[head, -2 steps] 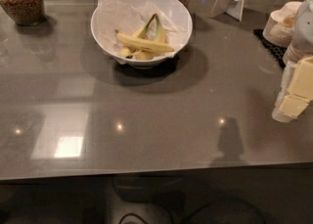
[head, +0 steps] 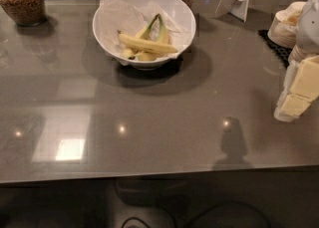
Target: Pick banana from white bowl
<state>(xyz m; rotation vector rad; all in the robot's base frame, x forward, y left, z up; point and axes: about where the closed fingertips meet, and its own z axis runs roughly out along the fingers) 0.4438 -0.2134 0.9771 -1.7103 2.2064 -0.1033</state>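
Banana: a long, slim, pale-yellow banana [head: 147, 44] lies almost level across the middle of the white bowl [head: 185, 35], on top of the other fruit.
Bowl contents: two greenish-tipped bananas [head: 160, 28] lean up behind it, short yellow chunks [head: 133, 54] sit under its left end, and crinkled paper lines the bowl.
Bowl position: toward the back of the grey tabletop [head: 149, 122], left of centre.
Claw: the claw [head: 295, 100], with cream-coloured pads, hangs at the right edge of the view, well apart from the bowl and well above the tabletop. I cannot tell whether it is wide or narrow.
Step in hand, as I judge it: reaching. The claw should rise over the bowl's near-right rim, come down from above, and close across the banana's thin width near its middle, clear of the upright bananas.
Risk: catching the paper lining, or nudging the bowl.
Behind the bowl: three glass jars [head: 20, 0], cut off at the top edge.
Hard to see: the arm runs out of view, the banana's underside is hidden, and the beige discs [head: 286, 28] are partly covered.
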